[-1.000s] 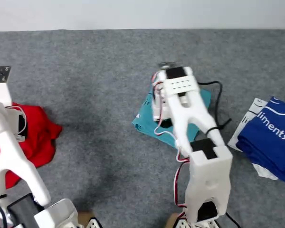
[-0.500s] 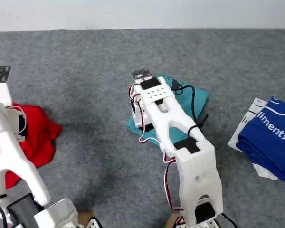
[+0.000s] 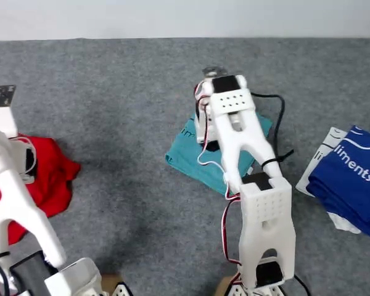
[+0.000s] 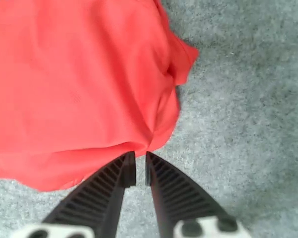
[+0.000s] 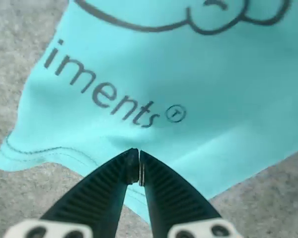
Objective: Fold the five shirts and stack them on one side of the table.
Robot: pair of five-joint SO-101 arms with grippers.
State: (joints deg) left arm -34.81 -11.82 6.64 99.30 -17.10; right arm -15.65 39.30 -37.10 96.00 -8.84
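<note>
The right gripper (image 5: 134,166) is moving with its fingers shut and empty over the teal shirt (image 5: 179,74), just inside the hem, below the printed lettering. The left gripper (image 4: 140,166) is holding its fingers almost together at the edge of the red shirt (image 4: 74,84). The tips are hovering above the table, gripping nothing. Judging from how things are lying, the task is sitting partway through. At the right edge of the grey table (image 3: 123,92) a blue shirt (image 3: 351,179) is resting folded on top of a white shirt (image 3: 324,161), which is looking like the start of the stack. The teal one is lying near the table's middle, under the right arm and well apart from that pile. It is showing as a compact, flat, roughly four-sided packet, so it is probably folded and waiting to be carried over. The red one is lying far off at the left edge, beside the left arm. It is bunching up in a loose heap with rounded creases and no straight edges, so it is looking unfolded and is likely needing the most work. Both are soft, thin knit cloth that is sagging and wrinkling.
</note>
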